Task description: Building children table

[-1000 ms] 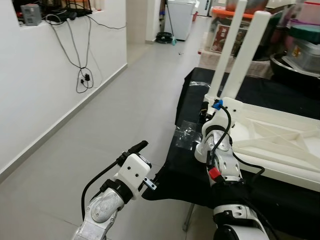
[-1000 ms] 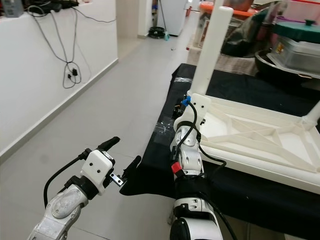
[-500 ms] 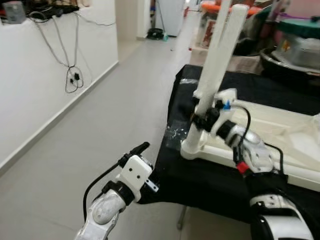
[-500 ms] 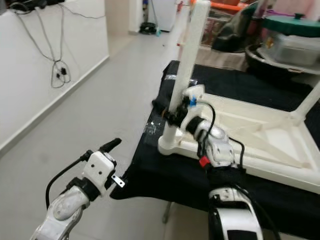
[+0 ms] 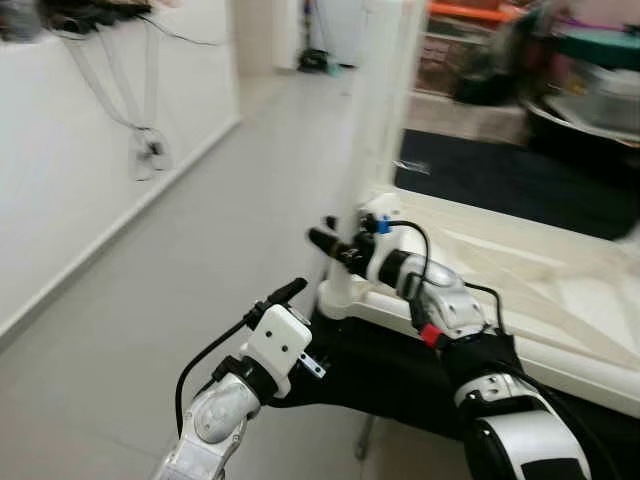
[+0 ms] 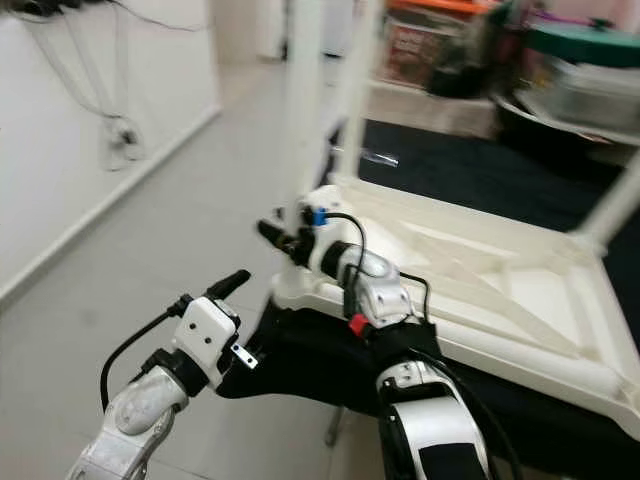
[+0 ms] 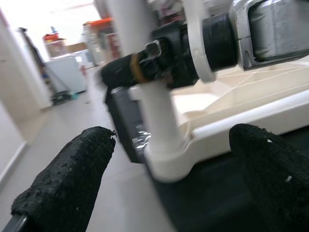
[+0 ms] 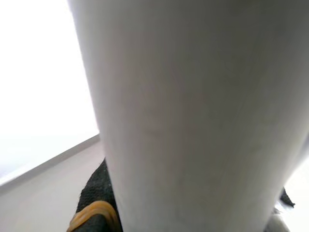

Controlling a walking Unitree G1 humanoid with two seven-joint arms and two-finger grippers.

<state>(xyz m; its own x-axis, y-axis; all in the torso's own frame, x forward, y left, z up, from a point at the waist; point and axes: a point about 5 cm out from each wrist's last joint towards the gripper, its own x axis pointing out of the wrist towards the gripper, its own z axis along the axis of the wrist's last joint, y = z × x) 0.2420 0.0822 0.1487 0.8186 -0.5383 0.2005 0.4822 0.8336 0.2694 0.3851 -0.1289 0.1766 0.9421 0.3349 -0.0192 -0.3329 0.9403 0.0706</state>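
Observation:
A white children's table (image 5: pixel 520 290) lies upside down on a black cloth (image 5: pixel 390 370). One white leg (image 5: pixel 385 130) stands upright at its near left corner. My right gripper (image 5: pixel 335 245) is shut on that leg just above the corner, its black fingers (image 7: pixel 145 67) wrapped round it. The leg (image 8: pixel 193 116) is very close in the right wrist view. My left gripper (image 5: pixel 298 318) hangs open just left of and below that corner, touching nothing. Between its two spread fingertips (image 7: pixel 72 179), the left wrist view shows the corner and the leg's base (image 7: pixel 159 125).
The cloth-covered stand ends just left of the table corner, and grey tiled floor (image 5: pixel 170 260) runs beyond it to a white wall (image 5: pixel 60 150) with hanging cables. Blurred pots and boxes (image 6: pixel 590 70) crowd the far right behind the table. Another table leg (image 6: pixel 610 210) rises at the right.
The whole view has shifted and blurred, so the camera moved. My right wrist has swung round to point left across the leg. The table corner now lies nearer the cloth's left edge.

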